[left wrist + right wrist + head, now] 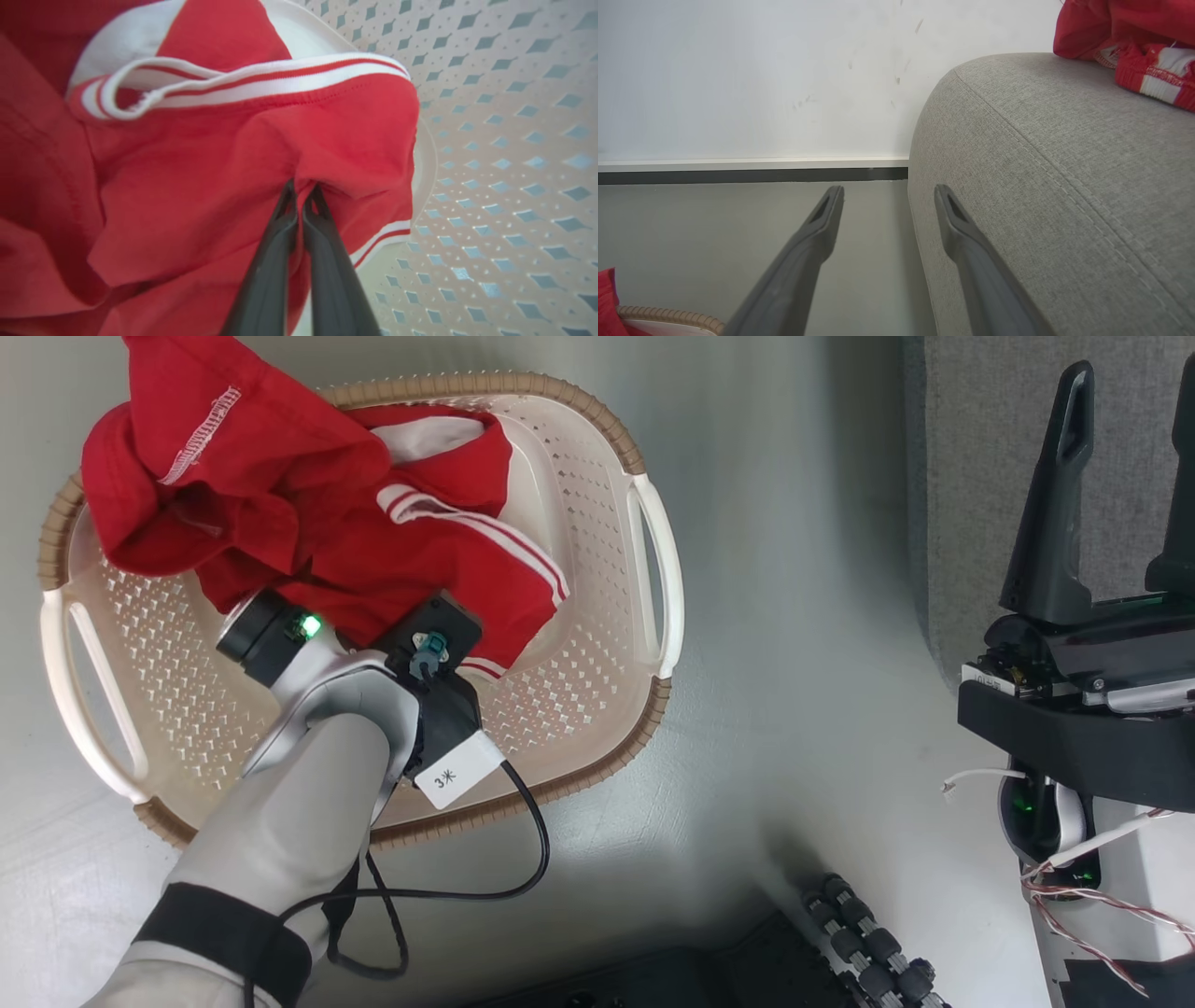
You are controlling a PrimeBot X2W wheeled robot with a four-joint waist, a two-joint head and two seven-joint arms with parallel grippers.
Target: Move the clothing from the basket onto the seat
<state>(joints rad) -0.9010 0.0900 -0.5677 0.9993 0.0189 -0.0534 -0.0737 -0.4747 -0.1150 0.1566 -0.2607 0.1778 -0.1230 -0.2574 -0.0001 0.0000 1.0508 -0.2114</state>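
Down on the grey floor point(803, 644) at the robot's left, the cream perforated laundry basket point(597, 504) holds a heap of bright red clothing point(280, 513). One white-striped hem lies across the middle of the heap, and a fold with white stitching drapes over the brown woven-look rim at the far corner. The left tool point(301, 192) reaches down into this heap. Its two dark fingers are pressed together and pinch a pucker of red fabric on the garment with the striped trim, so the cloth creases right at the tips. To the robot's right stands the light grey upholstered seat point(1064, 154), apart from the basket with bare floor between them. A red and white bundle point(1139, 42) of more garments lies on top of the seat. The right tool point(888, 189) hangs in front of the seat's rounded side, its fingers spread wide and holding nothing.
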